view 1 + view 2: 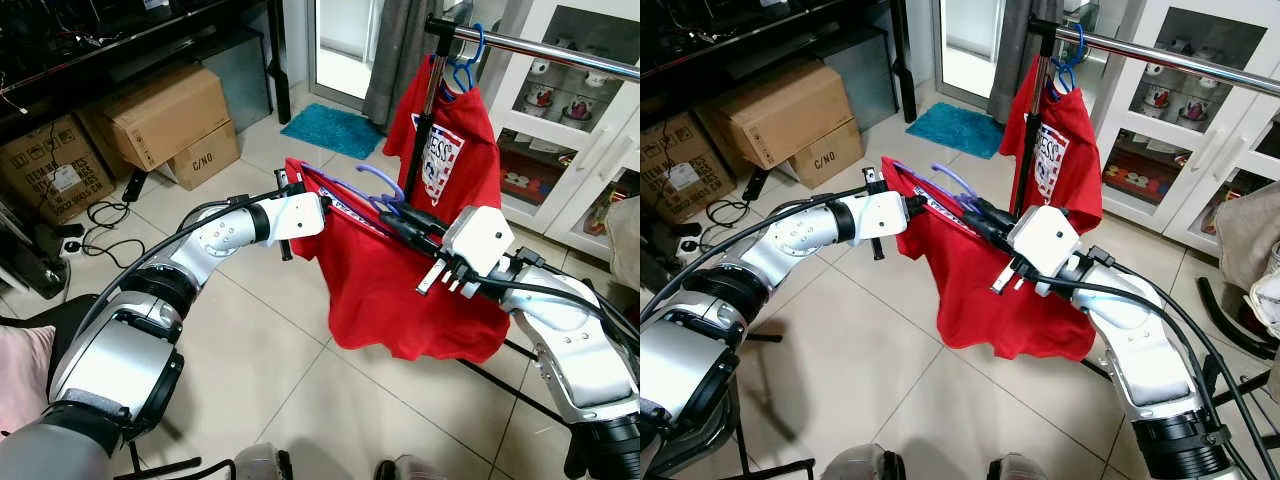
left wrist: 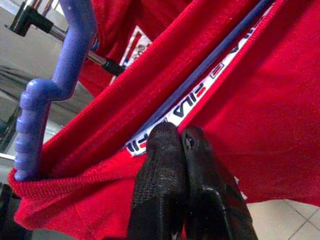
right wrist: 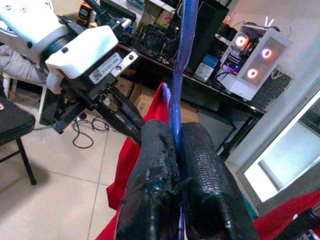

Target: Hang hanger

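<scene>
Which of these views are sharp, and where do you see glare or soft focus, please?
Left eye view: evenly lit and sharp, with glare along the metal rail. Left wrist view: the left gripper and the red shirt are crisp, the background soft. Right wrist view: the right gripper on the purple hanger is slightly soft; the window glares.

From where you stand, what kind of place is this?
Probably a room in a home, used partly for storage: a pale tiled floor, brown cardboard boxes under a black desk, a white glass-door cabinet holding cups, and a metal clothes rail with a hung red T-shirt.
</scene>
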### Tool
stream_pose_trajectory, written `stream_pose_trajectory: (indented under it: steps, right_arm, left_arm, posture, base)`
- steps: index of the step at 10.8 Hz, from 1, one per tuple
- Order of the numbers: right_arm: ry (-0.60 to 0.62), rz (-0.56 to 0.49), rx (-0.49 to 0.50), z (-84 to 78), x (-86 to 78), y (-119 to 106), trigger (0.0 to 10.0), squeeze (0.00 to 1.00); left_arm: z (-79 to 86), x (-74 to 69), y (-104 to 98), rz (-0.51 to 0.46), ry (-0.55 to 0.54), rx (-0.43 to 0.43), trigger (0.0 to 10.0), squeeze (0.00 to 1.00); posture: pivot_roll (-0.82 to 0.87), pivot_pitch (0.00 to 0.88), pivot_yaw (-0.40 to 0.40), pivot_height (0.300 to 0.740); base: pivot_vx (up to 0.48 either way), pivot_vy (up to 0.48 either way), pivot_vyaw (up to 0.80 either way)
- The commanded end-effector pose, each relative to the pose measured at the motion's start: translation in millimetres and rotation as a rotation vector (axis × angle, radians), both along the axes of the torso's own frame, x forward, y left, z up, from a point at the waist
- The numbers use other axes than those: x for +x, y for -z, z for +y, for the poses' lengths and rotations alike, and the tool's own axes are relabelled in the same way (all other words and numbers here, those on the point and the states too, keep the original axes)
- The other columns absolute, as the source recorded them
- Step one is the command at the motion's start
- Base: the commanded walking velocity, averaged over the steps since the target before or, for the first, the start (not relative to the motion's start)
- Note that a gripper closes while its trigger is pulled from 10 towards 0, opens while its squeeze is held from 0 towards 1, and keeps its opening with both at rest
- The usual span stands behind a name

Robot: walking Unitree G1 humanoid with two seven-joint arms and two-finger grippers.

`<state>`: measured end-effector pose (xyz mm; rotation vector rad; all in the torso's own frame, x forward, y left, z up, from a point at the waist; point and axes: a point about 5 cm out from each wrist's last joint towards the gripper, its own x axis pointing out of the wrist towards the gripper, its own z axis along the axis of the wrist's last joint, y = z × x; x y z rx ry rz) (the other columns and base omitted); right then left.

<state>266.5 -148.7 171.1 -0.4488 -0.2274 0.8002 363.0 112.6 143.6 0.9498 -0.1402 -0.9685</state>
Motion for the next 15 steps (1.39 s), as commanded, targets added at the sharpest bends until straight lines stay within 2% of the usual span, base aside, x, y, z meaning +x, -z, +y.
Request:
stream_pose_trajectory:
  steps: [1, 2, 4, 5, 7, 9, 10, 11, 12, 13, 14, 15]
  right_arm:
    - [-0.008, -0.051, 0.012, -2.8, 2.4, -11.0, 0.0, 0.0]
    - [0.01, -0.024, -0.02, -4.6, 4.5, -7.0, 0.0, 0.0]
    - [0.028, 0.002, -0.036, -6.1, 6.6, -2.1, 0.0, 0.0]
    - [0.039, 0.022, -0.055, -7.3, 7.3, 1.7, 0.0, 0.0]
    - [0.053, 0.073, -0.092, -9.9, 10.0, 7.7, 0.0, 0.0]
    - [0.045, 0.105, -0.142, -10.2, 13.8, 9.5, 0.0, 0.0]
    - [0.045, 0.105, -0.123, -8.6, 15.5, 6.0, 0.0, 0.0]
    - [0.036, 0.114, -0.015, -4.6, 15.8, -1.9, 0.0, 0.0]
    - [-0.002, 0.116, 0.156, 3.0, 14.7, -17.4, 0.0, 0.0]
    - [-0.024, 0.123, 0.218, 6.9, 13.4, -22.8, 0.0, 0.0]
    - [-0.108, 0.152, 0.269, 13.7, 6.0, -25.4, 0.0, 0.0]
    - [-0.153, 0.173, 0.272, 14.6, 0.0, -23.9, 0.0, 0.0]
  left_arm:
    - [4.9, 1.2, -2.0, 0.004, -0.006, 0.003, 0.0, 0.0]
    - [-1.1, -0.5, -10.8, -0.038, 0.048, -0.024, 0.0, 0.0]
    - [-5.4, -0.8, -27.8, -0.121, 0.079, -0.104, 0.0, 0.0]
    - [-6.4, -3.1, -44.1, -0.217, 0.114, -0.164, 0.0, 0.0]
    - [-4.9, -11.9, -56.3, -0.304, 0.192, -0.197, 0.0, 0.0]
    - [-9.8, -19.4, -53.8, -0.281, 0.257, -0.199, 0.0, 0.0]
    - [-11.4, -21.8, -51.3, -0.27, 0.268, -0.207, 0.0, 0.0]
    - [-11.4, -22.3, -47.2, -0.249, 0.262, -0.204, 0.0, 0.0]
    - [-11.6, -23.6, -40.3, -0.208, 0.262, -0.204, 0.0, 0.0]
    - [-11.9, -24.4, -37.6, -0.196, 0.26, -0.209, 0.0, 0.0]
    - [-10.6, -23.3, -37.1, -0.178, 0.234, -0.248, 0.0, 0.0]
    - [-5.8, -20.5, -39.1, -0.179, 0.194, -0.284, 0.0, 0.0]
  posture:
    - [-0.07, 0.0, 0.056, 0.74]
    - [-0.07, 0.0, 0.057, 0.74]
    - [-0.07, 0.0, 0.059, 0.74]
    - [-0.07, 0.0, 0.058, 0.74]
    - [-0.06, 0.0, 0.055, 0.74]
    - [-0.06, 0.0, 0.053, 0.74]
    - [-0.06, 0.0, 0.053, 0.74]
    - [-0.06, 0.0, 0.052, 0.74]
    - [-0.06, 0.0, 0.052, 0.74]
    - [-0.06, 0.0, 0.053, 0.74]
    - [-0.07, 0.0, 0.055, 0.74]
    - [-0.07, 0.0, 0.055, 0.74]
  base:
    - [0.0, 0.0, 0.0]
    - [0.0, 0.0, 0.0]
    - [0.0, 0.0, 0.0]
    - [0.0, 0.0, 0.0]
    - [0.0, 0.0, 0.0]
    - [0.0, 0.0, 0.0]
    - [0.0, 0.0, 0.0]
    - [0.0, 0.0, 0.0]
    - [0.0, 0.0, 0.0]
    - [0.0, 0.0, 0.0]
    - [0.0, 0.0, 0.0]
    - [0.0, 0.0, 0.0]
